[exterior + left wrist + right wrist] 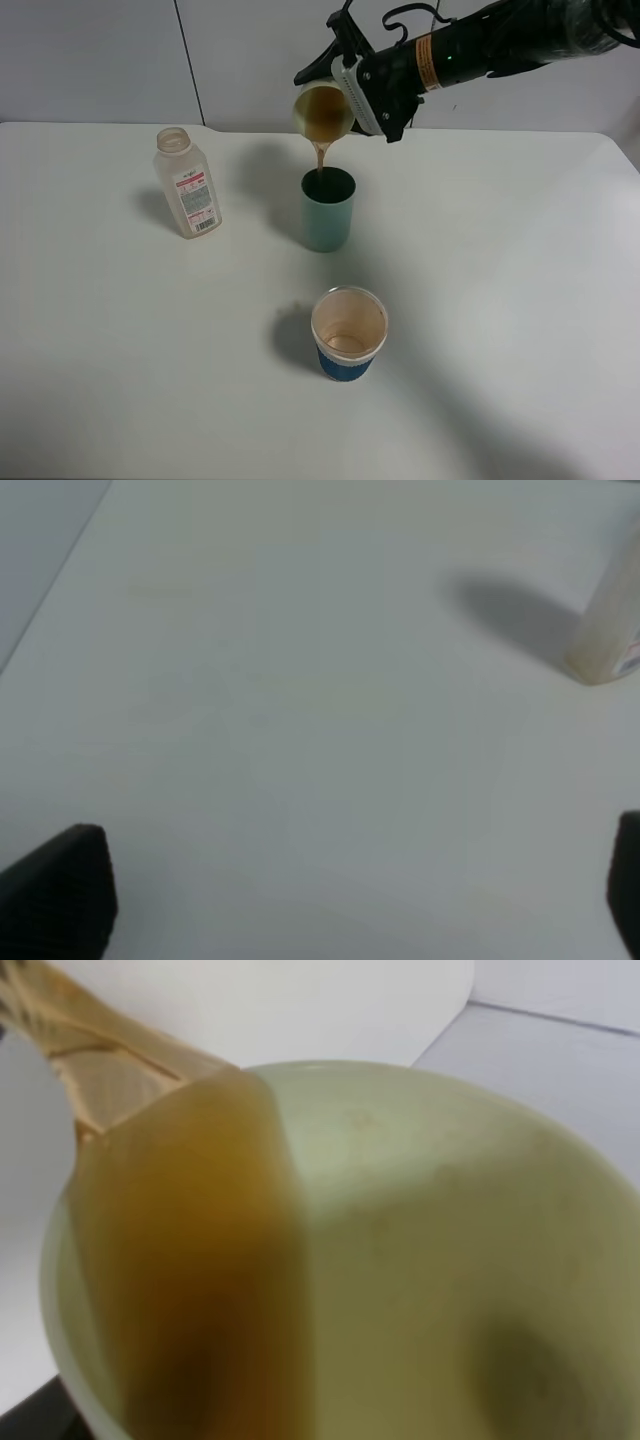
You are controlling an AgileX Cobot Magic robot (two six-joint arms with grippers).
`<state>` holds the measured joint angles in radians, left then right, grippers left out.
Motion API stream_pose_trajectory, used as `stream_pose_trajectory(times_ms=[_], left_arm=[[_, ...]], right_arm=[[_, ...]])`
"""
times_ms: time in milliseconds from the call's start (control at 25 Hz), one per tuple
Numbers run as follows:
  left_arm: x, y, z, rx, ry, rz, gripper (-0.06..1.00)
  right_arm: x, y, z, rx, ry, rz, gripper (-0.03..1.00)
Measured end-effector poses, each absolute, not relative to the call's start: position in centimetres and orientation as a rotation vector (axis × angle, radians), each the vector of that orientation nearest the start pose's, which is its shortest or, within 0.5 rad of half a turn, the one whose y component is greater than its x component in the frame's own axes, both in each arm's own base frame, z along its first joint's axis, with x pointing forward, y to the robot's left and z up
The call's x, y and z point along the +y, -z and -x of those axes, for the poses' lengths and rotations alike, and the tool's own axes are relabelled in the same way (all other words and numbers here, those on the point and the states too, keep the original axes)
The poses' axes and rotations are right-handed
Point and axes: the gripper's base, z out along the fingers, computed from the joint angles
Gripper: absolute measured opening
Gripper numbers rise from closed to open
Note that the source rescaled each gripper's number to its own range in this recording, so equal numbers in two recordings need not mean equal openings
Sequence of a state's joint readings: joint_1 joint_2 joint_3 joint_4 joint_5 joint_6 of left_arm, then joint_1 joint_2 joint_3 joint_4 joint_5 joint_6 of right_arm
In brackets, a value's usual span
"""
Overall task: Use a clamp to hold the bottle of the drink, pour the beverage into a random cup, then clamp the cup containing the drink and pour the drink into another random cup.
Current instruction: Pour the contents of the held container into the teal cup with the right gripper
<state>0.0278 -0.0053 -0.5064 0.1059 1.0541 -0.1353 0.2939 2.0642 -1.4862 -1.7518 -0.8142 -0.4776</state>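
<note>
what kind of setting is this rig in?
Likely a lab or test bench, not a kitchen: a bare white table against plain white wall panels, with only staged props on it, namely a capless drink bottle, a teal tumbler and a paper cup.

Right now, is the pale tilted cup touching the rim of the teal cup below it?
Apart. The exterior high view shows the pale cup held above the teal cup, with only the brown stream bridging the gap.

High view over whole table [520,300], left wrist above mostly bare table with bottle [612,620] at edge, right wrist inside tilted cup [420,1260]
</note>
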Motion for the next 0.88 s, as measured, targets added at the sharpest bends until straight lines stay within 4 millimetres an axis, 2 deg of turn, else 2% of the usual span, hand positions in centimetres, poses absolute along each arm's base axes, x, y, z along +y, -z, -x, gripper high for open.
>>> stream_pose_trajectory(times_ms=[280,880], left_arm=[[0.8,-28.0,0.7,2.015,-0.058,0.170,1.00],[0.8,-28.0,0.7,2.015,-0.058,0.170,1.00]], right_arm=[[19.9,-21.5,-40.7,0.117,0.351,2.038,0.03],[21.2,-21.5,-40.3,-0.111,0.484,2.060,0.03]])
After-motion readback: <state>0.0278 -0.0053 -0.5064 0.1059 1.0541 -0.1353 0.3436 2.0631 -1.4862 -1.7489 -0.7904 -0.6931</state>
